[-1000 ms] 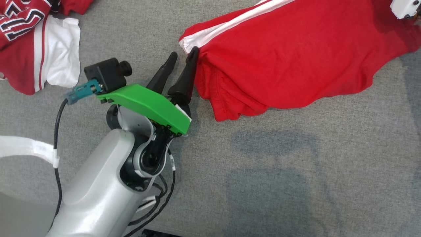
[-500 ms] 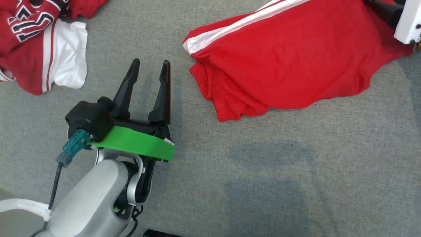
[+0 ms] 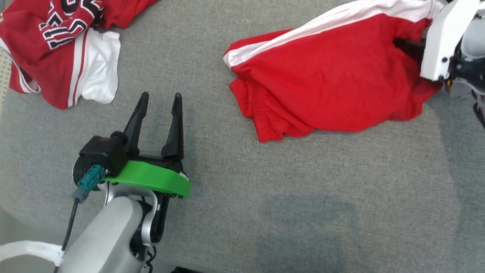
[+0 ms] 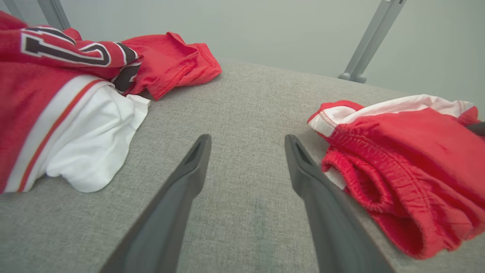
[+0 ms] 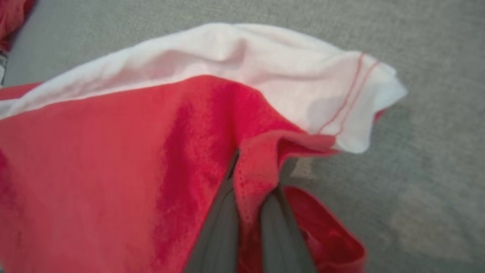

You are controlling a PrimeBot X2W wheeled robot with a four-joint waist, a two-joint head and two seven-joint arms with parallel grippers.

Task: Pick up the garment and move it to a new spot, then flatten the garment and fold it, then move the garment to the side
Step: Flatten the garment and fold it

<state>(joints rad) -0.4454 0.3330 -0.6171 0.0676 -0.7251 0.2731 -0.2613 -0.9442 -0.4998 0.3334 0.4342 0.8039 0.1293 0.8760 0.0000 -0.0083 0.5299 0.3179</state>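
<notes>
Left gripper [image 3: 160,96] is hanging released over the grey worktop [image 3: 303,197], fingers parted and empty; the red shorts [image 3: 329,87] are lying up and to its right, apart from it, their long axis running across the head view with the waistband end nearest; farther off, the right gripper [image 5: 257,189] is pinching a fold at the hem end, so that arm is doing the carrying; a second ago a left fingertip was touching the waistband corner, and now it is standing clear.
</notes>
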